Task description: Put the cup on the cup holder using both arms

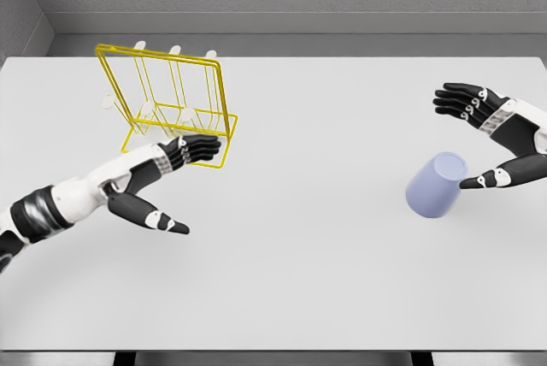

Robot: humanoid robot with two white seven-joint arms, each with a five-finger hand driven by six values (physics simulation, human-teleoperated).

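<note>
1. Cup (437, 184), pale blue, lay tipped on the white table (299, 280) at right, well apart from the holder.
2. Right hand (494, 131) had fingers spread, empty; its thumb tip touched or nearly touched the cup's side.
3. Yellow wire cup holder (171, 109) stood upright at far left.
4. Left hand (167, 178) was open, empty, its fingers at the holder's front base rail.

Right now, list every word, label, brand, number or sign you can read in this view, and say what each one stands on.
None: no readable text shows anywhere.
Pale blue plastic cup: plain, no print.
Yellow wire cup holder: bare wire with pale pegs, no tag.
White tabletop: unmarked.
Left hand and right hand: small pale spots on the black fingers, not lettering.
</note>
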